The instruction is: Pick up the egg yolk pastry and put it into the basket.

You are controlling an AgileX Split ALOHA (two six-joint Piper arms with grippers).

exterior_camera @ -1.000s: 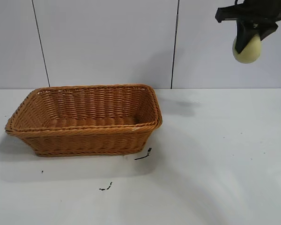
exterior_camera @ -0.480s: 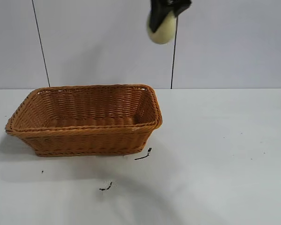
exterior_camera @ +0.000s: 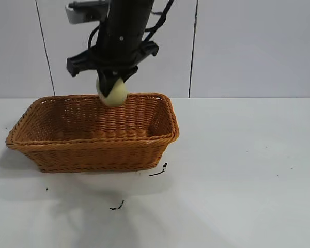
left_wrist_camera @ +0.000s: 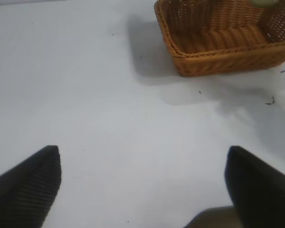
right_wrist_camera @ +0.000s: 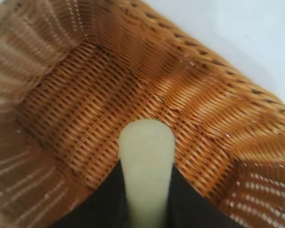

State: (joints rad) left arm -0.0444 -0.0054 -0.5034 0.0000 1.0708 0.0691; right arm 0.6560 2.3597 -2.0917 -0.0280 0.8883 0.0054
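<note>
The right gripper [exterior_camera: 112, 89] has swung over from the far right w/ its jaws clenched on the egg yolk pastry [exterior_camera: 113, 93]. Now it's above the basket [exterior_camera: 93, 147], so just the drop is left. Left gripper [left_wrist_camera: 142, 190] waits, jaws released, over the table [exterior_camera: 237, 170].
</note>
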